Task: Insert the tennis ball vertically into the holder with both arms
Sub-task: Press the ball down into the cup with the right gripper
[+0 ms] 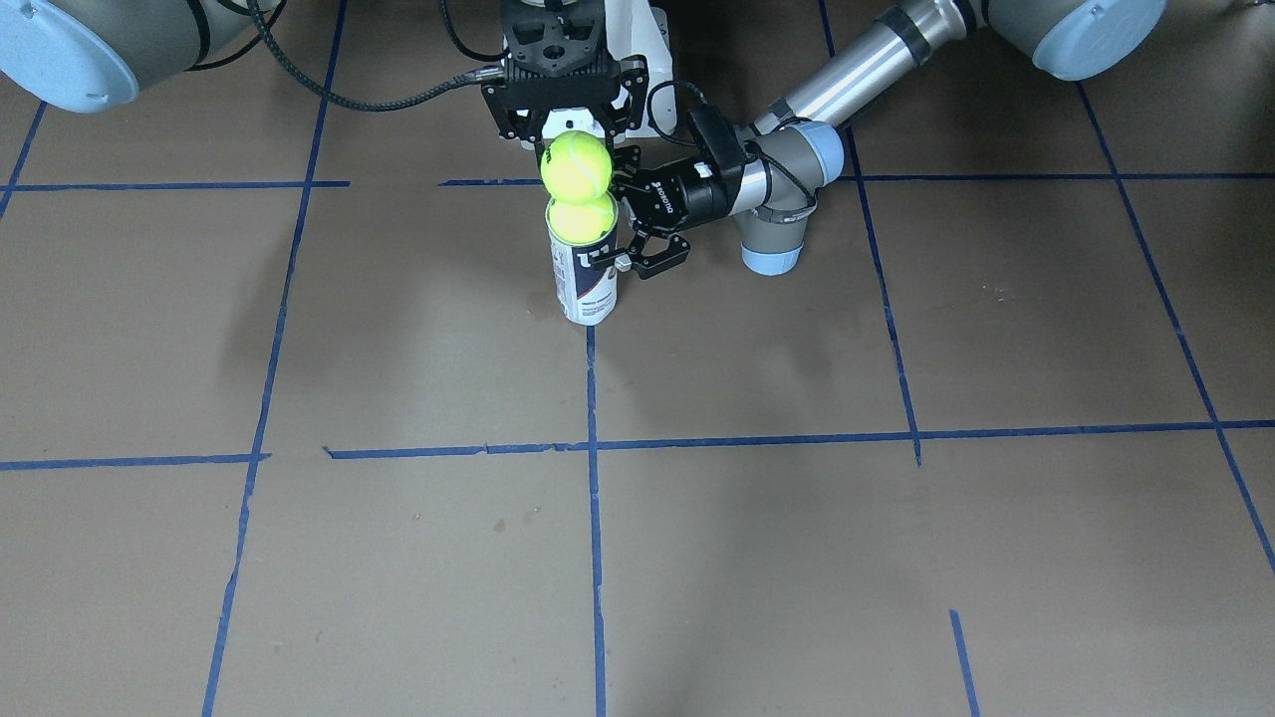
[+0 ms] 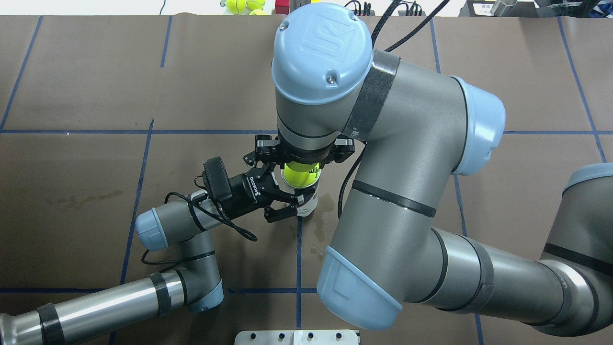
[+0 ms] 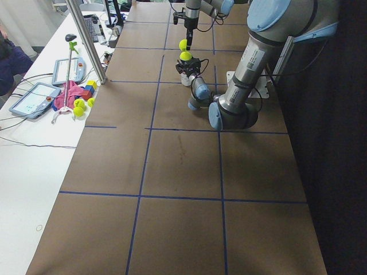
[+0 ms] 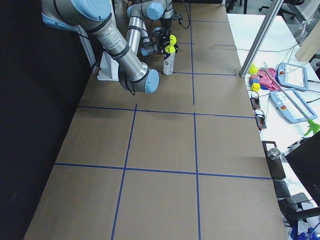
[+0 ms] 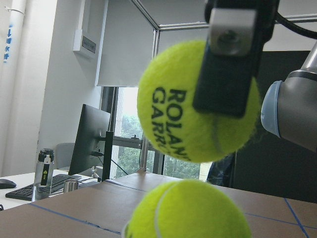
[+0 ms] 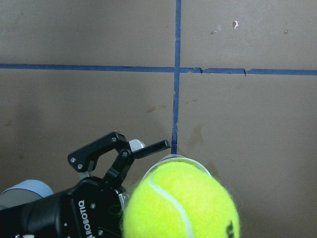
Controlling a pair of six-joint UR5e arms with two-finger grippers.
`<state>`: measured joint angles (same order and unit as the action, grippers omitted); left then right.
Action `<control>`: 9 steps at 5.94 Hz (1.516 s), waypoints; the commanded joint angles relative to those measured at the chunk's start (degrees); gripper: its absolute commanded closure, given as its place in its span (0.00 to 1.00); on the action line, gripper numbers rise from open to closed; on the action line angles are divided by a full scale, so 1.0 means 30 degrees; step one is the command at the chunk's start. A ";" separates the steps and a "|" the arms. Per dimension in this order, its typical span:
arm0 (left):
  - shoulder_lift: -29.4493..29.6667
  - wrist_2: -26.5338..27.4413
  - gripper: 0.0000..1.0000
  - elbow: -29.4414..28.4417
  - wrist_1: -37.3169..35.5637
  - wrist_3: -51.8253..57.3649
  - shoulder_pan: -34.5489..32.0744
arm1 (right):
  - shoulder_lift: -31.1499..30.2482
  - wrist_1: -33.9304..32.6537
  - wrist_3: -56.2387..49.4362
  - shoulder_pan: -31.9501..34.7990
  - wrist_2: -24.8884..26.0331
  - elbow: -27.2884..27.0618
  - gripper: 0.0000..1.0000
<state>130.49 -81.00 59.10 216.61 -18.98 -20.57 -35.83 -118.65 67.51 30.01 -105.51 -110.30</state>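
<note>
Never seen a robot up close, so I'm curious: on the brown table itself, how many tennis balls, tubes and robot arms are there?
Tennis balls: 2, the held ball and the ball in the tube's mouth
Clear tube: 1
Robot arms: 2, left arm and right arm
Total: 5

Worktop (image 1: pixel 757 558) covered in brown paper, gridded with blue tape lines (image 1: pixel 595 558); faint stains (image 2: pixel 81 199). White side table (image 3: pixel 34 172) alongside carries a screen pendant (image 3: pixel 31 98), pink cloth (image 3: pixel 70 91), loose yellow balls (image 3: pixel 79 106), coloured blocks (image 3: pixel 89 87); upright metal post (image 3: pixel 86 40). Background: dark monitor (image 5: pixel 89 139), keyboard (image 5: pixel 44 184), bottle (image 5: pixel 44 171).
</note>
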 commanded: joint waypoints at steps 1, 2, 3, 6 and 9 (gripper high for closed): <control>0.0008 0.0076 0.01 0.0016 -0.0016 0.0000 0.0000 | -0.0154 0.0029 -0.0002 -0.0218 0.0158 0.0000 0.78; -0.0021 0.0076 0.01 0.0016 -0.0045 0.0000 0.0000 | -0.0271 0.0058 -0.0060 -0.0364 0.0304 0.0058 0.78; -0.0021 0.0134 0.01 0.0016 -0.0046 0.0000 0.0000 | -0.0418 0.0059 -0.0061 -0.0511 0.0422 0.0058 0.78; -0.0021 0.0135 0.01 0.0016 -0.0075 0.0000 0.0000 | -0.0537 0.0088 -0.0119 -0.0747 0.0803 0.0234 0.78; -0.0050 0.0135 0.01 0.0016 -0.0104 0.0000 0.0000 | -0.0331 0.0088 -0.0061 -0.0747 0.0891 0.0381 0.76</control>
<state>130.37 -80.60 59.15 216.32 -18.98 -20.57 -36.99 -118.39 67.29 27.78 -102.93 -109.21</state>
